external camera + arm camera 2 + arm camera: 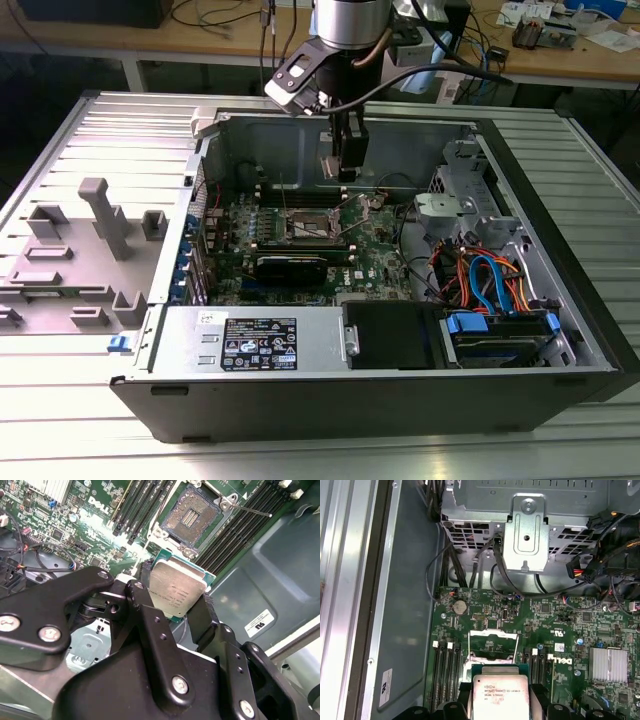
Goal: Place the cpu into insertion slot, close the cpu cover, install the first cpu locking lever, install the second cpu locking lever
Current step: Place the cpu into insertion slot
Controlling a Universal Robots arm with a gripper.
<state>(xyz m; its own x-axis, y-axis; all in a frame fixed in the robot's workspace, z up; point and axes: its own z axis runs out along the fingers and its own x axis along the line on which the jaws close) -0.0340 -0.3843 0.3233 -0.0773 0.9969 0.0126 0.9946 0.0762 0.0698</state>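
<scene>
Inside the open computer case [350, 410], above the green motherboard [380, 255], grips the cpu [177, 587] by two opposite edges in the clenched pincer [345, 165], silver top plain in both wrist views. Holds the chip in the air, near yet apart from the bare insertion slot [192, 516], flanked by long black memory slots [235, 530].

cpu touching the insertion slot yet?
Apart. The second wrist view shows the cpu gripped in the pincer, with the insertion slot empty and clear of it.
</scene>
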